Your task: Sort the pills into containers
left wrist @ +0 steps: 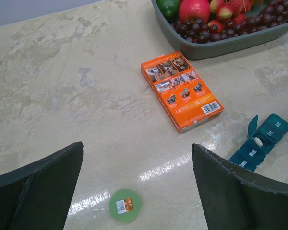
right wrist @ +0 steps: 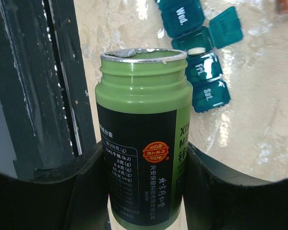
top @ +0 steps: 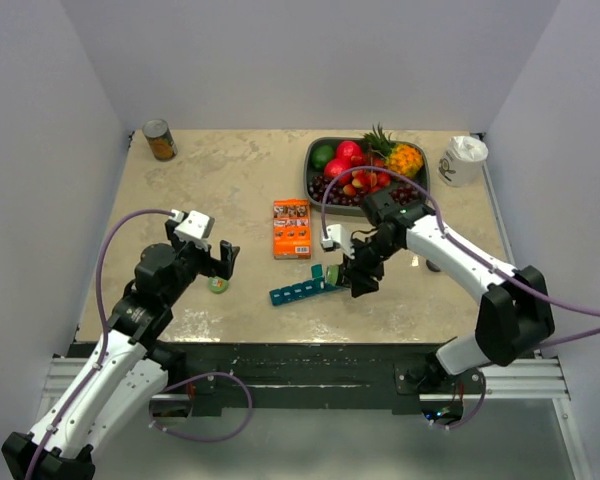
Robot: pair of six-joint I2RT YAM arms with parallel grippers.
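The teal-blue pill organiser [top: 302, 289] lies at the table's front centre, one lid standing open. In the right wrist view the organiser [right wrist: 201, 72] has an open compartment holding a white pill [right wrist: 197, 50]. My right gripper [top: 352, 276] is shut on a green bottle [right wrist: 143, 139], uncapped, its mouth tilted toward the organiser's right end. My left gripper [top: 218, 262] is open and empty above the green bottle cap [left wrist: 125, 205], which lies flat on the table. The organiser [left wrist: 260, 142] and the pill [left wrist: 258, 142] also show in the left wrist view.
An orange box [top: 292, 228] lies behind the organiser. A grey tray of fruit [top: 314, 186] stands at the back, a tin can [top: 160, 139] at the back left, a white cup [top: 463, 160] at the back right. A small dark object [top: 330, 238] stands beside the right arm.
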